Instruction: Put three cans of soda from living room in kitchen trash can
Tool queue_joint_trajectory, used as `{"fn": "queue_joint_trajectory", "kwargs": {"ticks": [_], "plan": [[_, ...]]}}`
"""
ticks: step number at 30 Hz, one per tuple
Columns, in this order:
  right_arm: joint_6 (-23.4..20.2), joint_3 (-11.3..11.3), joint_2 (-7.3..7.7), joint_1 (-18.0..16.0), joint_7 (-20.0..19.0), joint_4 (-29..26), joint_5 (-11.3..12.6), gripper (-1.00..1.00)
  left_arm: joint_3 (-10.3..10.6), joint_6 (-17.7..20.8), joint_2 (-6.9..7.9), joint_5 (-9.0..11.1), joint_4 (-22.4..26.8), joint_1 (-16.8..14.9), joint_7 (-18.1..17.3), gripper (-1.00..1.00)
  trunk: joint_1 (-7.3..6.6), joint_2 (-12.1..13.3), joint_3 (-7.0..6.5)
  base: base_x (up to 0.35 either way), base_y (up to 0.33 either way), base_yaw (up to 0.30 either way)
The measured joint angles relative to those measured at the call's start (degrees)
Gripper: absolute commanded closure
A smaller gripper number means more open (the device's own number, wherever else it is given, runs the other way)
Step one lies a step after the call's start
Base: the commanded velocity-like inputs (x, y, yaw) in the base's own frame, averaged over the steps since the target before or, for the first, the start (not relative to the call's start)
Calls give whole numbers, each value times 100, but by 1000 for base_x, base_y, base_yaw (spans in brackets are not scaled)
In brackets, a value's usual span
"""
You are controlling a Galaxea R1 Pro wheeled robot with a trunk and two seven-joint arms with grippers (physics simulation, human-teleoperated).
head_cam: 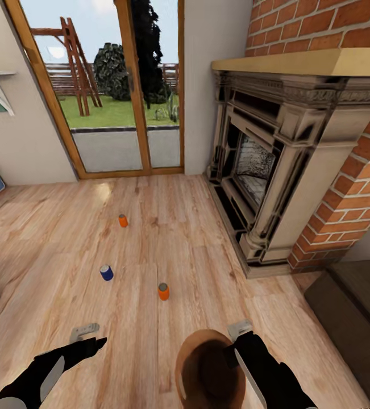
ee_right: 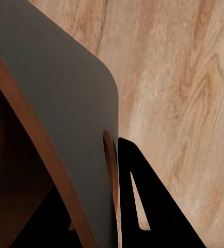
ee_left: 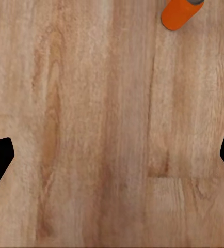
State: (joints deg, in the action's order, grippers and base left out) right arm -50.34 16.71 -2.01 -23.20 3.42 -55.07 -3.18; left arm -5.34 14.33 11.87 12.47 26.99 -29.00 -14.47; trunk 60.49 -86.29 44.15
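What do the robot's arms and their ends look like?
Both arms are glossy black shells with pale grey-white panels along them. The left tool and the right tool each end in black fingers. In the wrist views, the fingertips show as flat black wedge shapes. No cables show.

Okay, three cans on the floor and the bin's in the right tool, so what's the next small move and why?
Probably lower the left tool toward the nearest orange can, standing upright just ahead and to its right. The left tool is open and empty over bare floor, while the right tool grips the trash can by its rim, ready to receive a can.
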Motion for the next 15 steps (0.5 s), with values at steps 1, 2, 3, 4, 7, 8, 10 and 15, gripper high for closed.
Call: {"fn": "queue_joint_trajectory", "kwargs": {"ticks": [1,2,3,4,7,8,10,15], "plan": [[0,-9,0,0,0,0,-4,100,0,0,0,0,0,0,1,-100,0,0,-5,184,236,-219],[1,-16,0,0,0,-1,1,100,-1,0,0,0,0,0,2,-100,0,0,-10,179,239,-219],[2,-21,0,0,-1,-1,10,100,-1,0,0,0,0,0,3,-100,0,0,-15,163,247,-218],[3,-32,0,0,-1,-3,18,100,0,-5,0,1,0,0,4,-100,0,0,-21,156,249,-217],[3,-40,0,0,0,-3,8,100,2,-8,0,1,0,0,5,-100,0,0,-38,137,257,-217],[2,-41,0,0,0,-3,5,100,0,-8,0,1,0,0,5,-100,0,0,-44,121,262,-216],[7,-42,0,0,-1,-3,13,100,2,-15,0,1,0,0,5,-100,0,0,-56,114,264,-216],[21,-50,17,0,25,-9,3,100,6,-31,-1,-4,0,0,5,-100,0,0,-86,106,266,-215]]}}
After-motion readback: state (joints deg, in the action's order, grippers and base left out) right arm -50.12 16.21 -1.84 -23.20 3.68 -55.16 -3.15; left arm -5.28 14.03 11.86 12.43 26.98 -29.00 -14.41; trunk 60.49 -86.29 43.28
